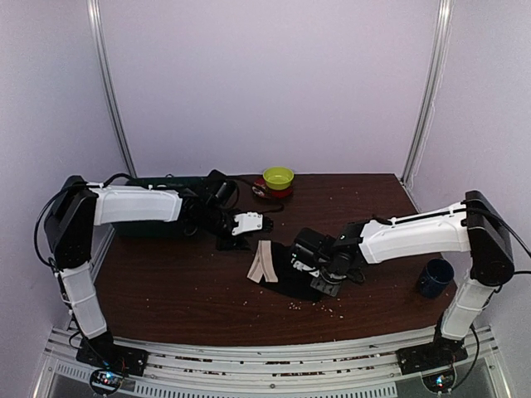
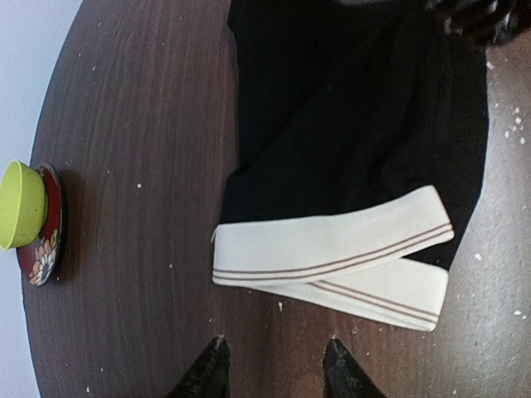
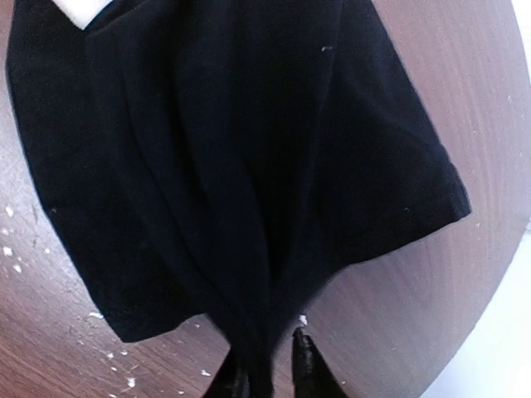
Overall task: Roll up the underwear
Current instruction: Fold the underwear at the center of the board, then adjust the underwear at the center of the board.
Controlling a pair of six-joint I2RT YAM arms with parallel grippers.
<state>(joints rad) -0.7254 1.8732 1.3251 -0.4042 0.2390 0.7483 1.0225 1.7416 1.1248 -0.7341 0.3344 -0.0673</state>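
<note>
One piece of underwear (image 1: 296, 287), plain black with a white waistband (image 1: 264, 264), lies flat mid-table. In the left wrist view the underwear (image 2: 357, 124) fills the top, and its folded band (image 2: 332, 249) lies just ahead of my left gripper (image 2: 275, 342). That gripper is open and empty over bare wood, and sits left of the band in the top view (image 1: 238, 240). My right gripper (image 3: 267, 352) is shut on a bunched fold at the opposite edge of the underwear (image 3: 249, 166), seen from above at the garment's right side (image 1: 305, 268). The strapped garment is out of view.
A green bowl (image 1: 278, 177) on a red patterned plate stands at the back centre, also showing in the left wrist view (image 2: 21, 205). A dark blue mug (image 1: 435, 276) stands at the right near the right arm. Pale crumbs are scattered over the brown table (image 1: 166, 290).
</note>
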